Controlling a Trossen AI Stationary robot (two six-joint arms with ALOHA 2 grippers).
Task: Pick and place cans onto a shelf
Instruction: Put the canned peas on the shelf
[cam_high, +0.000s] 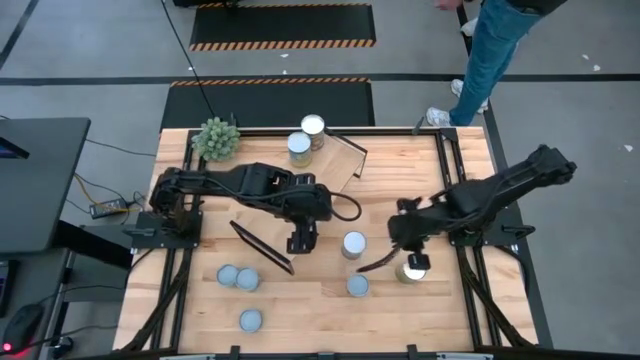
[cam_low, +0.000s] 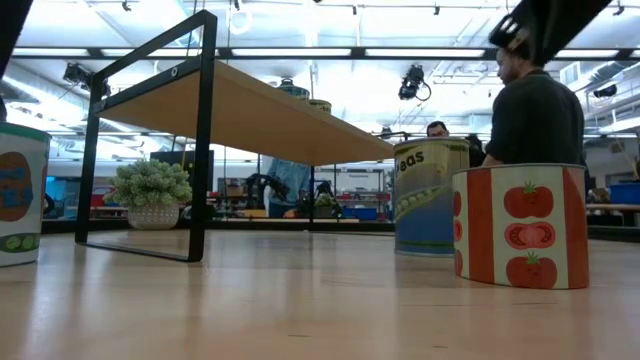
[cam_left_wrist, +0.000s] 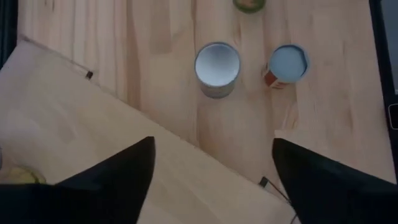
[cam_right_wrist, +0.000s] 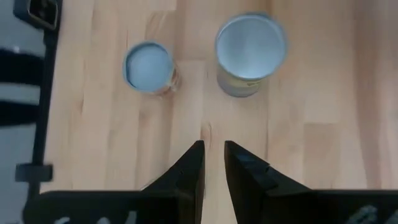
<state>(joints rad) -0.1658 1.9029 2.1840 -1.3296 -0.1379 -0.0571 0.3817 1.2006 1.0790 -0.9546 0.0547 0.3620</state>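
The shelf (cam_high: 300, 205) is a light-wood board with black frame ends, standing slantwise mid-table, with two cans (cam_high: 299, 148) (cam_high: 313, 125) on its far end. My left gripper (cam_high: 302, 242) hangs open and empty over the shelf's near part (cam_left_wrist: 93, 124). Two cans (cam_high: 353, 244) (cam_high: 357, 285) stand on the table between the arms, and also show in the left wrist view (cam_left_wrist: 217, 67) (cam_left_wrist: 288, 64). My right gripper (cam_right_wrist: 214, 146) is slightly open and empty, pointing at these cans (cam_right_wrist: 250, 53) (cam_right_wrist: 149, 67). A tan-sided can (cam_high: 410, 268) stands under the right arm.
Three more cans (cam_high: 228, 275) (cam_high: 247, 280) (cam_high: 250, 320) stand near the front left. A spiky green plant (cam_high: 216, 138) sits at the far left. A person (cam_high: 495, 50) stands beyond the far right corner. In the low view, a tomato can (cam_low: 520, 225) and a peas can (cam_low: 430, 195) stand close.
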